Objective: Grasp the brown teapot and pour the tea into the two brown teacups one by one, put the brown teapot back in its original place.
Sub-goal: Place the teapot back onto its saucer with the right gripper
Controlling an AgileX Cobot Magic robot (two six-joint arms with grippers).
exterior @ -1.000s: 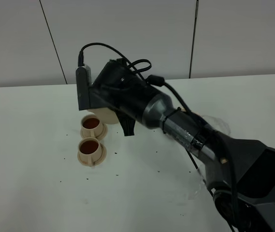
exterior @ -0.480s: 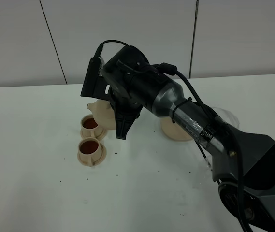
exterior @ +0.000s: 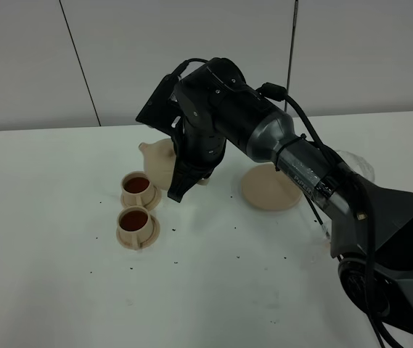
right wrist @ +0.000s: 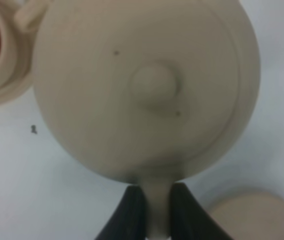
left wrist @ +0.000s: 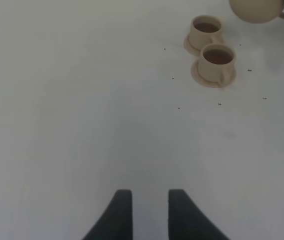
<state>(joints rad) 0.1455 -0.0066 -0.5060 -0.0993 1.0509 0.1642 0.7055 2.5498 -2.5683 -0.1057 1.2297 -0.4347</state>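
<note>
Two brown teacups [exterior: 138, 209] standing on their small saucers on the table [exterior: 46, 239], both showing dark tea; brown teapot [right wrist: 146, 85] held clear of the table just beside the farther cup, roughly upright, with the empty flat saucer [exterior: 270, 190] near on the other side. Right claw [right wrist: 151, 205] clenched on the teapot's thin loop handle, fingers [right wrist: 132, 210] pinching it from both sides; left claw [left wrist: 149, 212] released, holding nothing, well apart from the crockery. Judged rigid, matte, breakable ware, heavier than the cups and hung off-centre from a narrow handle, so liable to swing; handle the only sound purchase, lid possibly loose if tipped.
</note>
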